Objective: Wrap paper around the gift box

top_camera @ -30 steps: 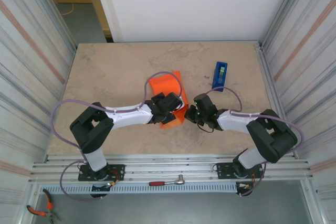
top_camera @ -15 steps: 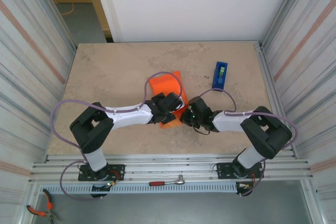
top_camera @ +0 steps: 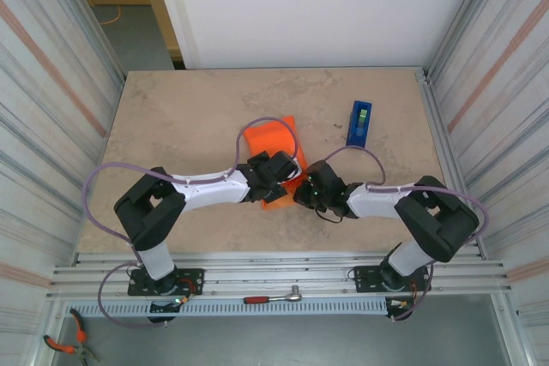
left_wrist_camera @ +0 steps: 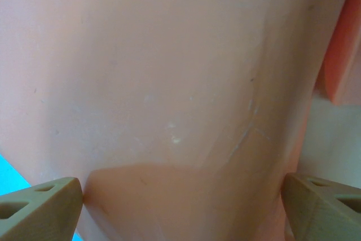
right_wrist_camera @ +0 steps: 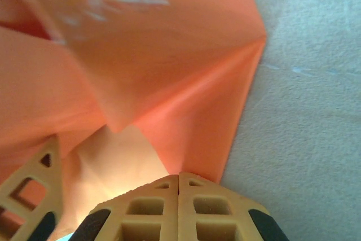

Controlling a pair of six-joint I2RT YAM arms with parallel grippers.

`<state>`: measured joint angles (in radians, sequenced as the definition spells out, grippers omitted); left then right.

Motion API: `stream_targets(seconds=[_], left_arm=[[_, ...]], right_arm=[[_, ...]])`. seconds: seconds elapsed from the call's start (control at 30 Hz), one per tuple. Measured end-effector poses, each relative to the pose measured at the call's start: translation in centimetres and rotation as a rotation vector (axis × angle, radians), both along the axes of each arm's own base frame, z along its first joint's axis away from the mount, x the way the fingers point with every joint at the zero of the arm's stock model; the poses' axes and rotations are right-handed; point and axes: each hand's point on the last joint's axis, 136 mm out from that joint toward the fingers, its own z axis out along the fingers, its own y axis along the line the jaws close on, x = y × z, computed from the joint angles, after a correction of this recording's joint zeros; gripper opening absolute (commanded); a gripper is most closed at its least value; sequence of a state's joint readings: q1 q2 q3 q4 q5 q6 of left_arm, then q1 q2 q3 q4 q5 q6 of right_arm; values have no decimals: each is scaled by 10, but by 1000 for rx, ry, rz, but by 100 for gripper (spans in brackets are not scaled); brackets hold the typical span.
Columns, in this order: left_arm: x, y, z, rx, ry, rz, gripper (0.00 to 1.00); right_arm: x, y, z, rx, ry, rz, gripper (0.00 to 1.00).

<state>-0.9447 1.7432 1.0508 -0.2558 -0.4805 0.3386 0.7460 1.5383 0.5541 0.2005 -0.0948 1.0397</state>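
Beige stone-patterned surface [top_camera: 171, 126] lies between ribbed metal walls, and near its middle sits the paper [top_camera: 273, 139], bright orange and folded into a bundle. The bundle's long axis runs roughly from 12 to 6 o'clock. A loose flap curls up at its 11 o'clock end and a pointed corner juts toward 1 o'clock.

The left claw [top_camera: 283, 179] lies over the 6 o'clock half of the bundle. In the left wrist view its fingers [left_wrist_camera: 39, 207] stand wide apart with paper spanning the whole gap between them. I cannot tell whether they squeeze it.

The right claw [top_camera: 302, 193] comes in from 4 o'clock. In the right wrist view its fingers are pressed together, and their tips meet the lower edge of a creased fold, beside bare surface.

A blue tape dispenser [top_camera: 359, 124] lies well apart at 2 o'clock, pointing roughly 12 to 6.
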Motion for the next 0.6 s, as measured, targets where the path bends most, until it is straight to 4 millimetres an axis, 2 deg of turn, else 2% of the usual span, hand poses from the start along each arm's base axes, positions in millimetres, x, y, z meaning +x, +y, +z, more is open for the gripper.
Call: stream_targets(seconds=[0.13,0.27,0.43,0.53,0.6], left_arm=[[-2,-2,2,-8,12,-8,92],[-6,-10,18,-48,32,-31,93],[-7,-25,68,-203,18,-25,94],[-9,-21,97,-323,16,20,95],[-8,-11,112,-414,21,75,96]], right_arm=[[-1,0,-1,-1,1,0,0],[-2,-5,9,7,-21,-10,0],[8,-24,33,1,-77,-78,0],[14,-38,43,-12,-103,-117,0],[16,-47,45,-27,-110,-132,0]])
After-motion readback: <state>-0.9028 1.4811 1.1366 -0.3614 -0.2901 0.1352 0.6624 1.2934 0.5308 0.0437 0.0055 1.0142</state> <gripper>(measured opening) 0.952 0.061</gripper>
